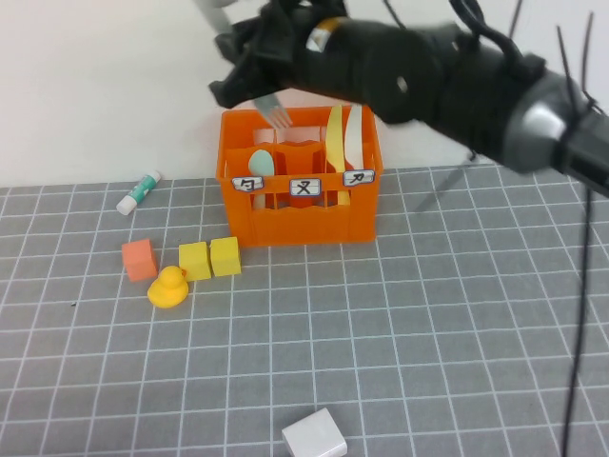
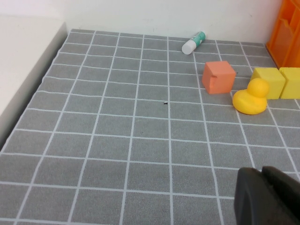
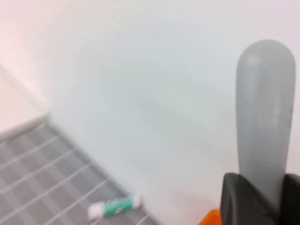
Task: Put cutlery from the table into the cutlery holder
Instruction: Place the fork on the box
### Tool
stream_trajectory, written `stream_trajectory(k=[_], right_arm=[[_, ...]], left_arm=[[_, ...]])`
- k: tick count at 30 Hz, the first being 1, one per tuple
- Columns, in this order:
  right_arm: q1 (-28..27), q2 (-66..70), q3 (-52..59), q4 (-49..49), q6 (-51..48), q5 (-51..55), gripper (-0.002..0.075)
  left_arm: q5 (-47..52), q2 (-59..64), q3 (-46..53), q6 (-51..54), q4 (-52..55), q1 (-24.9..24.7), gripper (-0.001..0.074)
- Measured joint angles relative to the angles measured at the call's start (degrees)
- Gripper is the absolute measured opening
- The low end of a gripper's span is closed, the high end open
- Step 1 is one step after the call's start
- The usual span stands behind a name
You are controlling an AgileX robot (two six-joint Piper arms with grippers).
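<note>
My right gripper (image 1: 252, 88) hovers above the back left of the orange cutlery holder (image 1: 300, 214), shut on the grey-green fork (image 1: 277, 113), whose tines point down over the crate's top. In the right wrist view the fork's handle (image 3: 265, 108) stands up between the black fingers (image 3: 234, 197). A mint-green spoon (image 1: 261, 163) stands in the left compartment. A yellow knife (image 1: 335, 143) and a white knife (image 1: 354, 138) stand in the right one. My left gripper (image 2: 262, 187) is shut and empty, low over the grey table (image 2: 117, 140), out of the high view.
Left of the crate lie a green-and-white glue stick (image 1: 139, 191), an orange cube (image 1: 139, 259), two yellow cubes (image 1: 210, 258) and a yellow rubber duck (image 1: 169, 287). A small white box (image 1: 314, 436) sits at the front edge. The right arm spans the upper right.
</note>
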Motion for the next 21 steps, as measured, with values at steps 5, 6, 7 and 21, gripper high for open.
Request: stream_trajectory(k=[5, 6, 7, 21], right_arm=[[-0.2, -4.1, 14.5, -1.9, 6.1, -23.8, 0.0154], [-0.5, -4.1, 16.5, -1.9, 7.0, -27.2, 0.0154], [-0.5, -4.0, 17.9, -1.9, 7.4, -29.9, 0.0154], [-1.8, 7.0, 20.8, -1.7, 13.3, -48.0, 0.0154]], left_arm=[[0.0, 0.0, 0.0, -0.1, 0.0, 0.0, -0.0001], [0.0, 0.0, 0.0, -0.1, 0.0, 0.0, -0.0001], [0.0, 0.0, 0.0, -0.1, 0.0, 0.0, -0.0001], [0.0, 0.0, 0.0, -0.1, 0.0, 0.0, -0.0001]])
